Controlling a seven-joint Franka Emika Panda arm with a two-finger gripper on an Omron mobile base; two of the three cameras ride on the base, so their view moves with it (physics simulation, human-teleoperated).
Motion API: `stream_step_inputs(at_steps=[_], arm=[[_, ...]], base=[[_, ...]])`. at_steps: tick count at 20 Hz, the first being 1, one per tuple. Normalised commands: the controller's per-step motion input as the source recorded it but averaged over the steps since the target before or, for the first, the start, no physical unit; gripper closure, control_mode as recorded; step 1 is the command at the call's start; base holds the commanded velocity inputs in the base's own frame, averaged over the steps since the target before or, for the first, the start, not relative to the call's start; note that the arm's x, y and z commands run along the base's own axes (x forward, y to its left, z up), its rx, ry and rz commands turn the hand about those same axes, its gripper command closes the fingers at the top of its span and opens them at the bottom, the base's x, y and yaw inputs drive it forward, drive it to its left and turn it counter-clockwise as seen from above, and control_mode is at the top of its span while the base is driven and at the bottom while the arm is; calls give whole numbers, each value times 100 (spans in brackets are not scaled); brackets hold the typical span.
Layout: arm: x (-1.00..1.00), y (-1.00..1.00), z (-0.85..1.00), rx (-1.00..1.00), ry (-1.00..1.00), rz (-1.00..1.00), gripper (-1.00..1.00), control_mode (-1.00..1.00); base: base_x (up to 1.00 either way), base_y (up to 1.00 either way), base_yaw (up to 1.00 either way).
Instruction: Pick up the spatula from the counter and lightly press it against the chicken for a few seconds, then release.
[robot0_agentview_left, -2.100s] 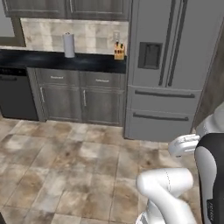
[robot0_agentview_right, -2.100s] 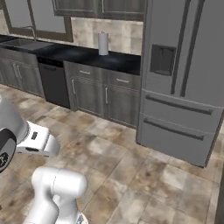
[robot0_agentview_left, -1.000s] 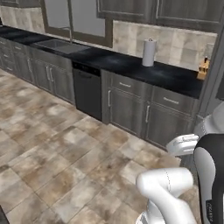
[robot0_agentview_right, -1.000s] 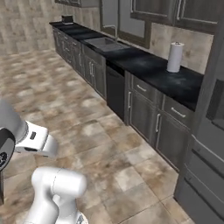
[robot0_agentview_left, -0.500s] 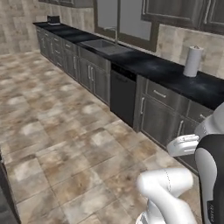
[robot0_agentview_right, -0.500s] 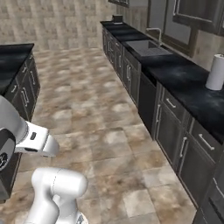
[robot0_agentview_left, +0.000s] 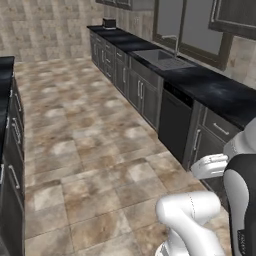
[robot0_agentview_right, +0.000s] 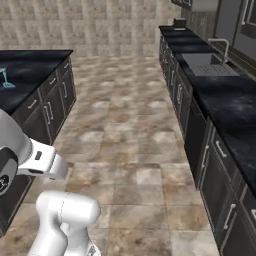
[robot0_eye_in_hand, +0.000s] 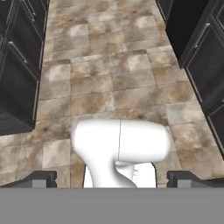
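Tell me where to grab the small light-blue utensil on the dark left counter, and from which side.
Grip the light-blue utensil by its thin stem, from straight above: it seems to lie flat on the dark counter, so the open tool can straddle it crosswise. It is too small here to tell handle from blade.

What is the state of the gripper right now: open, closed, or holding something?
Gripper: open wide, holding nothing.
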Motion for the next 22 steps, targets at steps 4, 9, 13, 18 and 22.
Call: stream_step_inputs(at_steps=[4,9,13,18,22], arm=[[0,0,0,0,0,0,-100,100],[0,0,0,0,0,0,-100,100],[0,0,0,0,0,0,-100,100],[0,0,0,0,0,0,-100,100],[0,0,0,0,0,0,-100,100]], base=[[100,-57,27],[100,-54,23],[100,-32,23],[100,-21,21],[100,-17,18]])
